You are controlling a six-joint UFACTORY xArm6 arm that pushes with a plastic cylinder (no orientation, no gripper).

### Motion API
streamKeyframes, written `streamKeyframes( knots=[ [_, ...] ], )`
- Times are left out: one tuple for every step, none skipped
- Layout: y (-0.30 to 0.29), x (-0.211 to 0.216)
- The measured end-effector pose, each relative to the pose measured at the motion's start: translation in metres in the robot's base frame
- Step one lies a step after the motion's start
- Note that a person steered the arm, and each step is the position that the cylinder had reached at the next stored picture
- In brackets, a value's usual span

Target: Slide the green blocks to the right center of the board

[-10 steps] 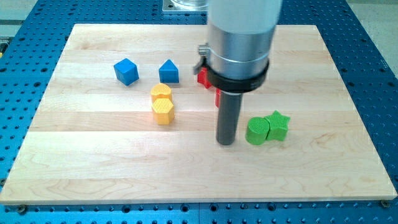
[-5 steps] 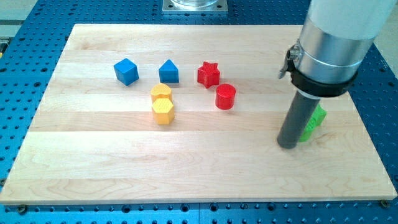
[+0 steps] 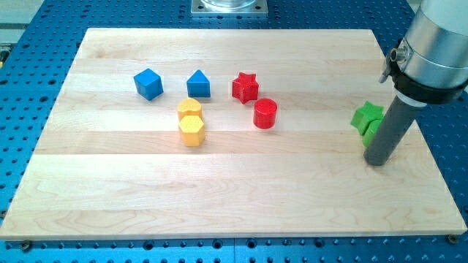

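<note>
Green blocks by the board's (image 3: 110, 183) right edge.
My tip (image 3: 378, 162) touches the second green block (image 3: 371, 130), just below the green star (image 3: 365, 114); no hand, it holds nothing.

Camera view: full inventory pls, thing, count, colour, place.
board: 1, pale wood, fills the view
blue cube: 1, blue, upper left
blue block with peaked top: 1, blue, right of the cube
yellow blocks: 2, yellow, touching, left of centre
red star: 1, red, upper centre
red cylinder: 1, red, just below the star
green blocks: 2, green, touching, right centre; lower one partly hidden
my tip: 1, dark rod, just below-right of the green blocks
</note>
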State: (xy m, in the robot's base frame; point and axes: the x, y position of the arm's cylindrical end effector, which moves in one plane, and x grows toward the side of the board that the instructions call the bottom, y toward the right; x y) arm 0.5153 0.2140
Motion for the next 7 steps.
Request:
streamKeyframes(
  knots=[
    [0.001, 0.002],
    [0.014, 0.002],
    [0.032, -0.004],
    [0.033, -0.015],
    [0.020, -0.033],
    [0.017, -0.057],
    [0.017, -0.061]
  ],
)
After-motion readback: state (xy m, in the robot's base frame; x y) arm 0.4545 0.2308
